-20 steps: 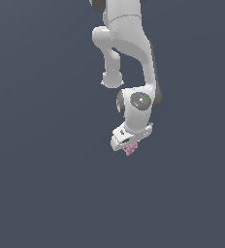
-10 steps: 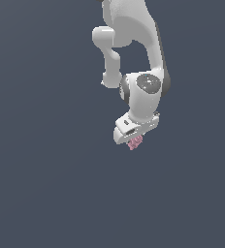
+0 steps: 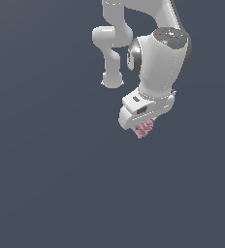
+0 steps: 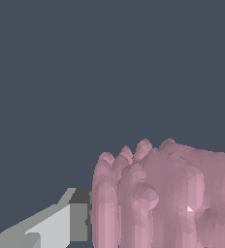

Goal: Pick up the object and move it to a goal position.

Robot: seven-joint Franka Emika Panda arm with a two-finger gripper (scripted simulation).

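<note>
My gripper (image 3: 144, 127) is closed on the object (image 3: 145, 129), a dusty-pink lump with a ridged, bumpy surface that pokes out just below my white hand in the exterior view. My arm (image 3: 155, 53) reaches down from the top of that view, right of centre, against plain dark grey. In the wrist view the object (image 4: 168, 198) looms large, one grey finger (image 4: 61, 223) pressed against its side

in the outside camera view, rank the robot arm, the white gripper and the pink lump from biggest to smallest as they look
1. The robot arm looks biggest by far.
2. The white gripper is next.
3. The pink lump is smallest, and partly hidden in the gripper.
Nearness to the camera may skew this a little, not the order.
</note>
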